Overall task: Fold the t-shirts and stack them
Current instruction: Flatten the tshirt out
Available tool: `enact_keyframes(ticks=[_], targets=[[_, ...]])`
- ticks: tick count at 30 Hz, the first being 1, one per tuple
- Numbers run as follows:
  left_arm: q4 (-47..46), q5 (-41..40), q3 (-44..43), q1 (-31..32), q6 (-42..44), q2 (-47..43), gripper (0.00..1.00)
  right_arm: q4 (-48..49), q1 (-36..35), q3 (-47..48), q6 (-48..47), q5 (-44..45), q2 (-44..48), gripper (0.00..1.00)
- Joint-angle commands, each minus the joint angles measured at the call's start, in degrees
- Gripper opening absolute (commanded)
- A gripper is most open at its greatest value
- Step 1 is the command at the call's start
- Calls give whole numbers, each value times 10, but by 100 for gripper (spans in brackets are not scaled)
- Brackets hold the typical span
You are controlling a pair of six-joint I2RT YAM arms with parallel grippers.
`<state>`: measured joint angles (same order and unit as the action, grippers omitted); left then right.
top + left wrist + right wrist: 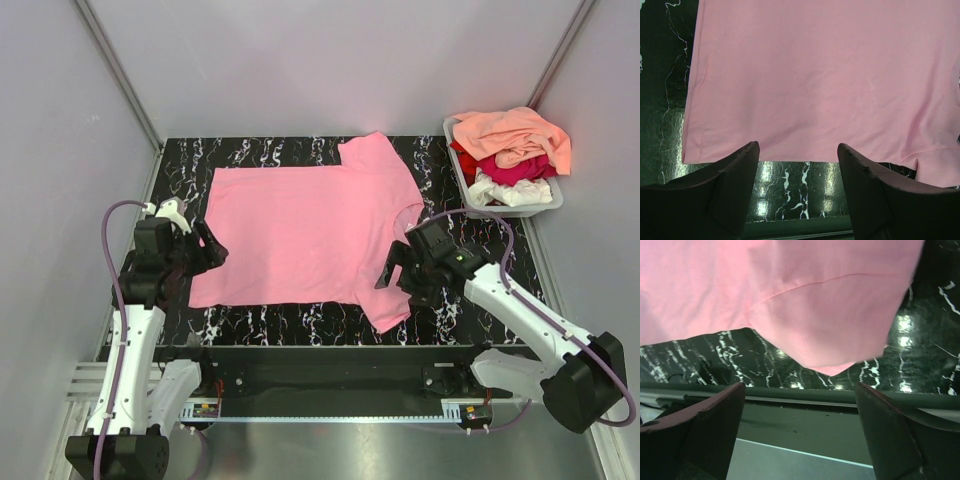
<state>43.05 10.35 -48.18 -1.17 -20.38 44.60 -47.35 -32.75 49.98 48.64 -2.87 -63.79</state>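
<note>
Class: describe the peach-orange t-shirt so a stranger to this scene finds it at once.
Find the black marbled table's far right corner, where a grey plastic tub sits. The peach-orange t-shirt tops its pile, above a crimson shirt and a white shirt.

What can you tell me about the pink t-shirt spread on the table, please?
The pink t-shirt is a plain, soft-looking short-sleeved tee lying flat and unfolded on the black marbled table, hem left, neck right. The open left hand is by its hem, the open right hand by its near sleeve; neither grips it.
</note>
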Motion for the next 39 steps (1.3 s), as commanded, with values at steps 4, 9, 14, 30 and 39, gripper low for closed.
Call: enact_keyframes(ticks=[4, 9, 14, 30, 39], targets=[[-26, 9, 0, 0, 4, -7, 69, -41, -4, -35, 16, 46, 19, 100], [-28, 6, 1, 0, 5, -7, 68, -63, -4, -74, 41, 89, 73, 96], [-29, 6, 2, 0, 3, -4, 68, -13, -5, -145, 60, 31, 96, 89], [-29, 5, 3, 1, 3, 0, 66, 101, -6, -196, 40, 36, 24, 58], [-29, -2, 3, 0, 2, -3, 66, 99, -6, -182, 29, 45, -2, 40]])
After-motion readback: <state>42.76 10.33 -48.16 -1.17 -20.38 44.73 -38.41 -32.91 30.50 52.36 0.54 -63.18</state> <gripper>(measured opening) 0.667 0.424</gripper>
